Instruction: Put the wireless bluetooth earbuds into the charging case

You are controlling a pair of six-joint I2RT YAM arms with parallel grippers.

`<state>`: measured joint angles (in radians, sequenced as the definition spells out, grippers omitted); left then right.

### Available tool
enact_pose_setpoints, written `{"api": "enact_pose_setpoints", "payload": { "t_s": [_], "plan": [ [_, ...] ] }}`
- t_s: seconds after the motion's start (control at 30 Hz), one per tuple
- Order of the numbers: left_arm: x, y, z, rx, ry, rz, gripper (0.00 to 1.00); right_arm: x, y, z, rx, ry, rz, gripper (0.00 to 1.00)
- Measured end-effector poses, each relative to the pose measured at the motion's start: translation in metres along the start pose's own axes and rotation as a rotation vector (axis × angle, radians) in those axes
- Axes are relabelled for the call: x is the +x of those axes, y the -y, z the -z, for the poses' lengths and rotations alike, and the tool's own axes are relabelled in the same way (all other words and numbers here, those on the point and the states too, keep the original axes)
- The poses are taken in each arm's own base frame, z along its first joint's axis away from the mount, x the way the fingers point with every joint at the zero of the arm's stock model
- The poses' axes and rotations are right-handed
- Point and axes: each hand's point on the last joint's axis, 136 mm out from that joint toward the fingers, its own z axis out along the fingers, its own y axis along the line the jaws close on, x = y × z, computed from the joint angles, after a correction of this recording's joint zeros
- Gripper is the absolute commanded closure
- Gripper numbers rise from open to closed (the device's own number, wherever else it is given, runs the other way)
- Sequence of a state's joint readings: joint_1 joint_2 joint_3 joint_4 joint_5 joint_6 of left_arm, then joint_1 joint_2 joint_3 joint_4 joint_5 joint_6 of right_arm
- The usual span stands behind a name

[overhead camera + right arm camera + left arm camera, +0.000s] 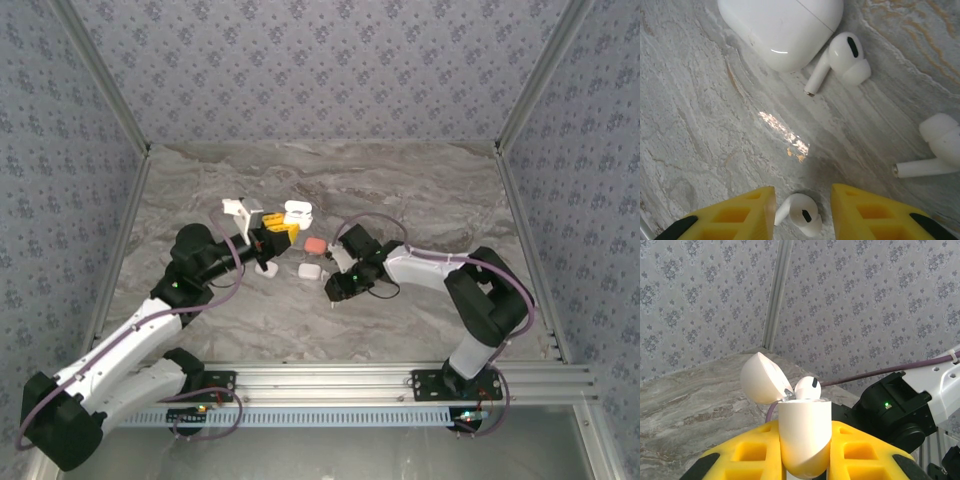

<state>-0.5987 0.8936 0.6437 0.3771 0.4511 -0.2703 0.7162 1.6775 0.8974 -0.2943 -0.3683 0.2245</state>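
My left gripper (806, 442) is shut on a white charging case (805, 422), held upright above the table with its lid (761, 379) swung open. One white earbud (807, 387) sits in the case's top. From above, that case (297, 213) hangs over the table's middle. My right gripper (803, 200) is low over the marble, open, its yellow fingers (737, 220) on either side of a white earbud (801, 215) lying flat. The left finger is close against the stem, and a gap shows on the right. Two more white earbuds (842, 60) (937, 147) lie ahead.
A closed white case (780, 27) lies just beyond the right gripper, also seen from above (309, 270). A coral-red case (314, 245) sits behind it and a small white item (267, 267) to the left. Papered walls enclose the table; a metal rail (400, 378) runs along the near edge.
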Motion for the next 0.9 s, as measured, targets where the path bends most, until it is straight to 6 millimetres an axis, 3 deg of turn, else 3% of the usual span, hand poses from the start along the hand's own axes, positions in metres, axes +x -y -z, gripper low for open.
{"api": "enact_pose_setpoints", "payload": {
  "t_s": [0.47, 0.9],
  "plan": [
    [0.003, -0.002, -0.002, -0.003, -0.01, 0.008, 0.96, 0.008, -0.004, -0.008, -0.011, -0.044, 0.027, 0.7],
    [0.004, -0.002, -0.002, -0.003, -0.011, 0.009, 0.96, 0.011, -0.004, -0.008, -0.009, -0.053, 0.039, 0.68]
  ]
}}
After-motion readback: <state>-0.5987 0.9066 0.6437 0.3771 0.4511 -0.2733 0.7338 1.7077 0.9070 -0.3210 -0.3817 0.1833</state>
